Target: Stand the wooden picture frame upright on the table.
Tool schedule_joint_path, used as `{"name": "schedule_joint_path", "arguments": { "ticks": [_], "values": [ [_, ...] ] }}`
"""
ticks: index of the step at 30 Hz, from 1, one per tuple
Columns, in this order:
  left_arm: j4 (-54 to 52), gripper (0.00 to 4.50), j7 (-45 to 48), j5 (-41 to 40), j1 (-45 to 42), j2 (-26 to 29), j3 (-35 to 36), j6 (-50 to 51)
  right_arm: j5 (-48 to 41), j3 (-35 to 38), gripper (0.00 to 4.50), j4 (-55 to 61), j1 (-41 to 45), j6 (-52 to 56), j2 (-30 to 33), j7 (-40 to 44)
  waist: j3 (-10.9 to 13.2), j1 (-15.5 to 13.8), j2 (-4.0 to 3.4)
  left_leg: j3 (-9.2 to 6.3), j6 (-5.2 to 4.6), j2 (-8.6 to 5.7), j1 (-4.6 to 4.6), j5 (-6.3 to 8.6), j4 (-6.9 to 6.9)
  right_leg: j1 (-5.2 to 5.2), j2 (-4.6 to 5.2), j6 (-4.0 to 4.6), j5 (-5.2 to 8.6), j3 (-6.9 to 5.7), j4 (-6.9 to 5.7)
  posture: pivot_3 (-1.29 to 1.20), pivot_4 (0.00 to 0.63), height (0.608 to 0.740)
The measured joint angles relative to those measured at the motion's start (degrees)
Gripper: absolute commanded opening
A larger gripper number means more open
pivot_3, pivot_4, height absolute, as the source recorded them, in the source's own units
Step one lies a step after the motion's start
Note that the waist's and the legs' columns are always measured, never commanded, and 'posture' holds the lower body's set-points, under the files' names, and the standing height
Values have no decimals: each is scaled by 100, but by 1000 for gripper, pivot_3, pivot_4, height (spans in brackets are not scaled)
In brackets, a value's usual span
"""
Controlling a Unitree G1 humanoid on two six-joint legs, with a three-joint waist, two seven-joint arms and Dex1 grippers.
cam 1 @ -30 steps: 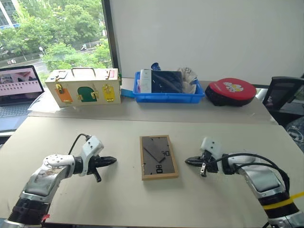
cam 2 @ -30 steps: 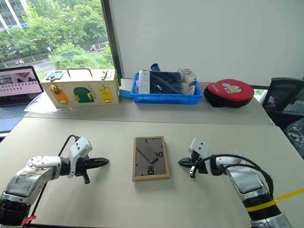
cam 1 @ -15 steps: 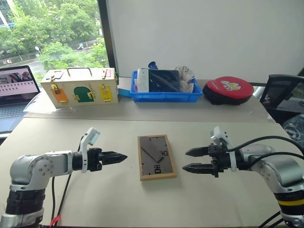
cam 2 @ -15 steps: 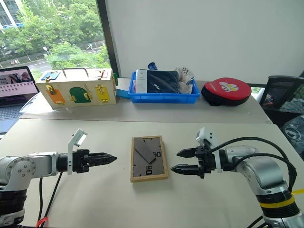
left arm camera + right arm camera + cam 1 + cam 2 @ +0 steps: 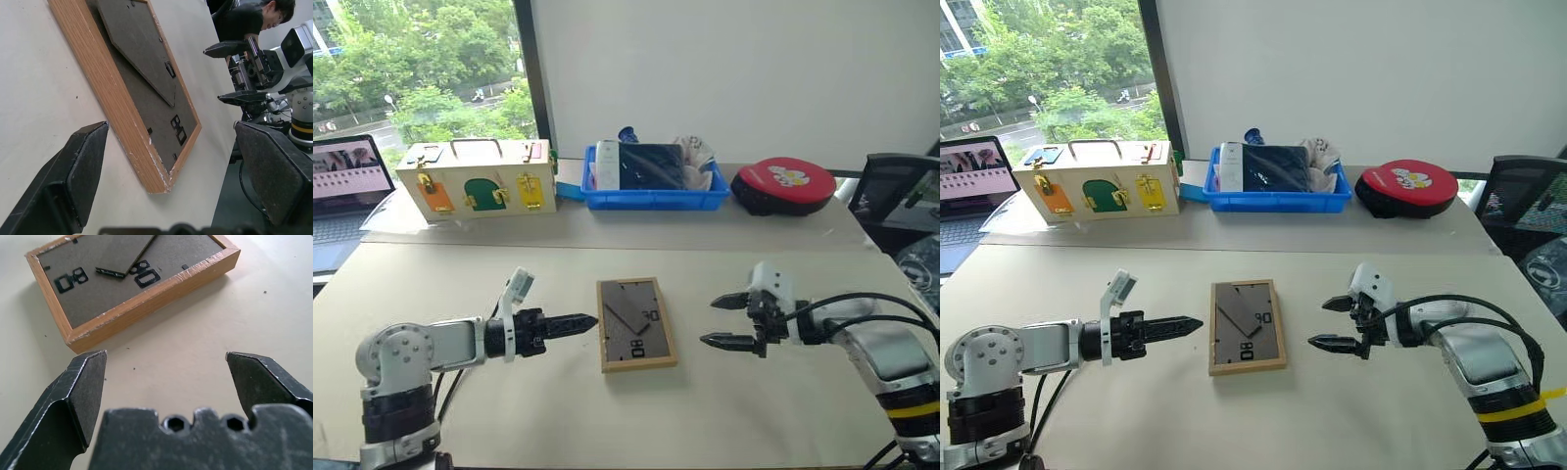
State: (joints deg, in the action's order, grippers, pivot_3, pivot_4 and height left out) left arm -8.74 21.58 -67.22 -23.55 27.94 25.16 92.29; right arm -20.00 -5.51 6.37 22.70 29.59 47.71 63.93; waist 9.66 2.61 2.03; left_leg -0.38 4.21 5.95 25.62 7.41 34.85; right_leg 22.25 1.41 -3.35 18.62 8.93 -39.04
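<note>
In the middle of the bench (image 5: 460, 284), the wooden picture frame (image 5: 637, 323) is laid flat, dark back upward. It is flanked by the left gripper (image 5: 579, 321) and right gripper (image 5: 723, 321), fingers spread apart, nothing held.

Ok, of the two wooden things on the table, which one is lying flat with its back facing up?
The small wooden picture frame between the grippers, dark grey back up. The larger cream latch box stands upright.
</note>
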Motion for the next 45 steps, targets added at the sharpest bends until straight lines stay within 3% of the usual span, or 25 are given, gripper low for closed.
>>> {"name": "schedule_joint_path", "arguments": {
  "ticks": [3, 9, 13, 25, 41, 45],
  "values": [
    [237, 4500, -407, -384, 0, 149, 20, 0, 87, -25, 3514, -131, 157, -217, -15, 65, 0, -2, 0, -1, 0, 0, -1, 0, 1, -2, 0, 0, 0, 0, 0, 0, 150, 704],
    [541, 4500, -1038, -986, 12, 304, -141, 1, 803, -386, 1447, -745, 335, -1157, -178, 50, 0, -15, 0, -2, 2, -3, -1, -1, 2, -3, 3, 0, 0, -3, 0, 0, 150, 704],
    [907, 4500, -1806, -925, -174, -199, -109, 1, 1175, -694, 88, -1223, 367, -1580, -517, -7, 0, -40, 0, -6, 5, -7, -1, -3, 4, -8, 4, 0, -1, -6, -1, 0, 150, 704],
    [846, 4500, -2215, -1220, -236, -628, -620, -90, 1373, -908, 32, -1340, 462, -1822, -1076, -38, -1, -154, -2, -11, 12, -12, -4, -7, 5, -14, 8, -1, -3, -9, -3, 0, 150, 704],
    [974, 4500, -2438, -1052, -268, -1556, -647, -377, 1537, -944, 32, -1193, 416, -1762, -1341, -206, -9, -216, -10, -15, 13, -19, -12, -8, 10, -28, 11, -4, -4, -12, -2, 0, 150, 704],
    [996, 3656, -2433, -917, -270, -1543, -679, -437, 1539, -945, 0, -1157, 397, -1750, -1341, -227, -9, -211, -10, -16, 14, -19, -11, -8, 10, -27, 11, -4, -4, -12, -2, 0, 150, 704]
  ]
}}
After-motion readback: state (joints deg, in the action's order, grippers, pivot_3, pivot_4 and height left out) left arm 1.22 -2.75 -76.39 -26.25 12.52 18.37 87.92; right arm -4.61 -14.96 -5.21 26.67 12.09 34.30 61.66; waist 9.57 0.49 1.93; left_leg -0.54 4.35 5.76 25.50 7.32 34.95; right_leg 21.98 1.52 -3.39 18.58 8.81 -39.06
